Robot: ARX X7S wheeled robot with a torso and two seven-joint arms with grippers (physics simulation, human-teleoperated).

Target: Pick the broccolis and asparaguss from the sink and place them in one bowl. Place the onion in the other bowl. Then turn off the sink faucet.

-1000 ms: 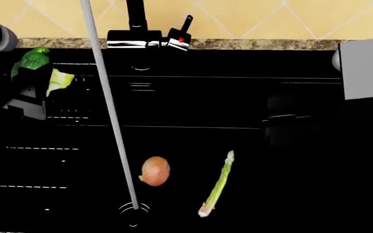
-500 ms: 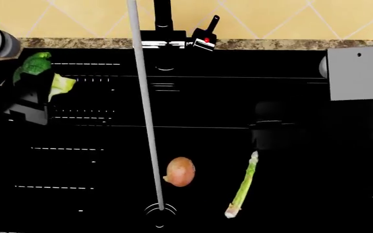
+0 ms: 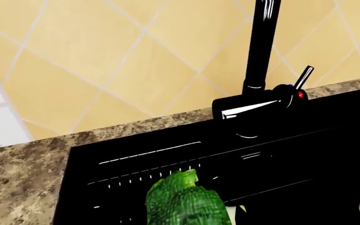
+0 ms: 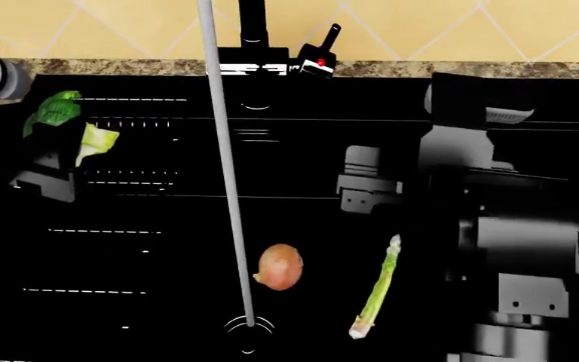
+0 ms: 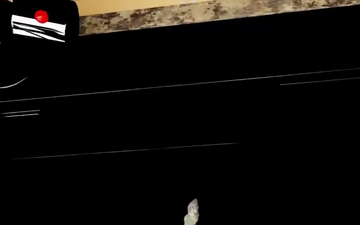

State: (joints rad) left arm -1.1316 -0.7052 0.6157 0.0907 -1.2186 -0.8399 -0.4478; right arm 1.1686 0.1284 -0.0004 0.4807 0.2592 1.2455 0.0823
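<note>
My left gripper (image 4: 56,143) is shut on a green broccoli (image 4: 60,113) above the left part of the black sink (image 4: 148,249); the same broccoli (image 3: 183,204) fills the gap between the jaws in the left wrist view. An onion (image 4: 280,266) and an asparagus (image 4: 376,288) lie on the sink floor. My right gripper (image 4: 368,185) hangs just beyond the asparagus tip (image 5: 192,213); its dark fingers are lost against the sink. Water (image 4: 224,166) runs from the faucet (image 4: 254,38), whose handle (image 4: 322,56) has a red dot. Both bowls are out of view.
A speckled stone counter (image 4: 148,68) and yellow tiled wall (image 4: 118,23) run behind the sink. The drain (image 4: 247,328) sits where the water lands. My right arm (image 4: 516,249) covers the sink's right side. The faucet (image 3: 261,56) and handle (image 5: 41,18) show in the wrist views.
The head view first shifted, moving everything right. Then my right arm moved a little further left over the sink, towards the asparagus. The left gripper still holds the broccoli.
</note>
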